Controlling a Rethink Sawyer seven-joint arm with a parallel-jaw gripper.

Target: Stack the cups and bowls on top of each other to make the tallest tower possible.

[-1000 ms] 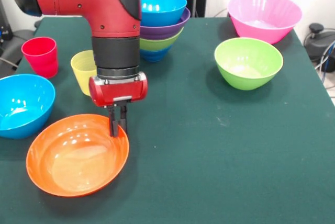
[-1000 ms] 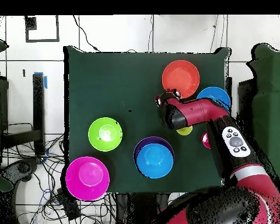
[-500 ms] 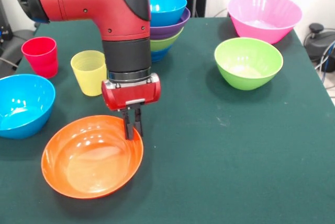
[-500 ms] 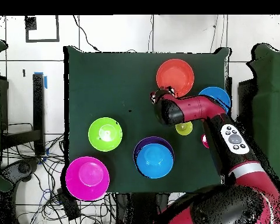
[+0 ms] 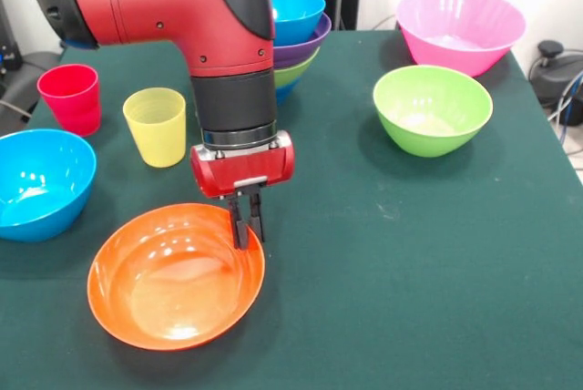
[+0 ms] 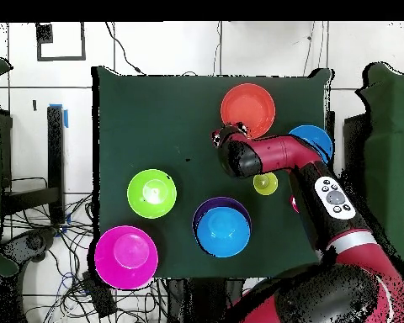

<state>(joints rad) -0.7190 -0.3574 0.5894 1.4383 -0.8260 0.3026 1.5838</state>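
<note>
Orange bowl [image 5: 175, 290] and gripper [image 5: 247, 228] have both shifted right across the table since 1.0 s ago in the front view; everything else sits where it was

Front view, left to right:
- light blue bowl [image 5: 38, 183] at the left edge, upright, by itself
- red cup [image 5: 71, 98] behind it, upright
- yellow cup [image 5: 158, 127] just right of the red one, apart from it, upright
- orange bowl at the near side, upright on the table, right of the light blue bowl and clear of it
- gripper pointing down at a tilt, fingers clamped on the orange bowl's far right rim, one inside the wall and one outside; red wrist block directly above
- tower [image 5: 293, 36] at the far side, mostly hidden behind the arm: light blue on top, then purple, then lime green, a sliver of dark blue at the bottom
- lone lime green bowl [image 5: 432, 109] right of centre, upright
- big pink bowl [image 5: 460, 29] at the far right corner, upright, just behind the green one

Overhead view: orange bowl [image 6: 247, 108] near the table's top edge, gripper [image 6: 225, 133] at its lower left rim, tower [image 6: 222, 228] well apart, lower down the table [image 6: 146, 109], pink bowl [image 6: 126, 257] at the bottom left corner
</note>
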